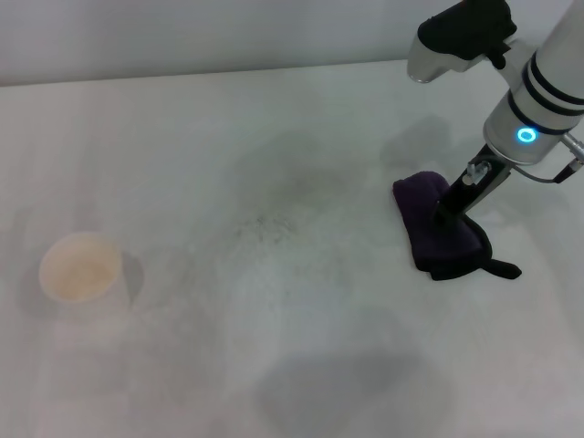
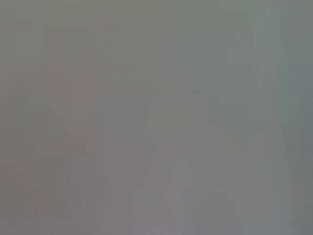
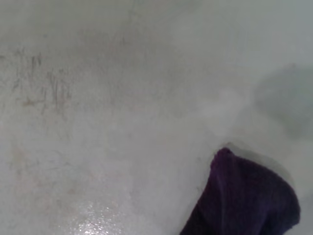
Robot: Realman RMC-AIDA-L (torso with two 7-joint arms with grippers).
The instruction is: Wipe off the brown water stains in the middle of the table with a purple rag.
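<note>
The purple rag (image 1: pixel 438 233) lies bunched on the white table (image 1: pixel 274 365) at the right, its black loop (image 1: pixel 502 269) trailing toward the front. My right gripper (image 1: pixel 447 214) comes down from above and is opening on the rag's top, letting it go. The rag also shows in the right wrist view (image 3: pixel 244 200). No distinct tan patch shows. Only faint grey-brown smears (image 1: pixel 269 219) mark the table's middle, left of the rag, and thin brownish streaks (image 3: pixel 46 93) with a wet sheen show in the right wrist view. My left gripper is out of view.
A white paper cup (image 1: pixel 80 266) with a tan inside stands at the left of the table. The table's back edge (image 1: pixel 228 71) runs along the far side. The left wrist view shows only flat grey.
</note>
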